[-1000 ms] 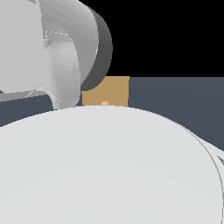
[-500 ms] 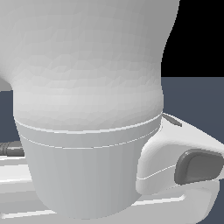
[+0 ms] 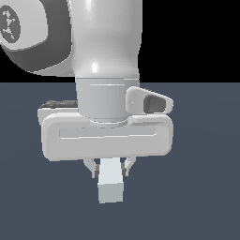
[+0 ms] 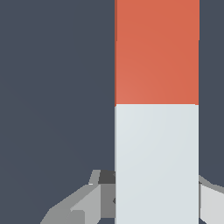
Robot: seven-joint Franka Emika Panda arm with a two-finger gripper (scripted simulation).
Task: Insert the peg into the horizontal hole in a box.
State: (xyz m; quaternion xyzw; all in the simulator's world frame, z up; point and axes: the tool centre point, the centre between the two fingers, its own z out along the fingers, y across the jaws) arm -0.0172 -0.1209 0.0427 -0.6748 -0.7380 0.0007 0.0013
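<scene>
Grip: you are holding the peg (image 3: 111, 183) between the fingers (image 3: 91, 167) of the gripper (image 3: 108, 169); they are pressing on either side of its pale end, clamped on it.
Peg position: it is sitting in the jaws near its white-grey end, with that end pointing toward the exterior camera. Whether it is resting on the floor or lifted, you cannot tell from either view.
Box and hole: neither is showing in either view, so you are working without a sight of the target.
Risk 1: you are gripping near one end, so the long orange part is hanging out as a lever; any bump on approach is likely to twist it in the pads and spoil the alignment.
Risk 2: a peg about as wide as the hole is leaving little room; a small tilt or offset is likely to jam it on the box face.
Risk 3: the arm is blocking the exterior view, so you are probably missing an early misalignment.
Exterior view only: the hand body, the peg's square end face.
Wrist view only: the peg's (image 4: 156, 109) length and the orange-to-white boundary; orange is not appearing in the exterior view at all.
</scene>
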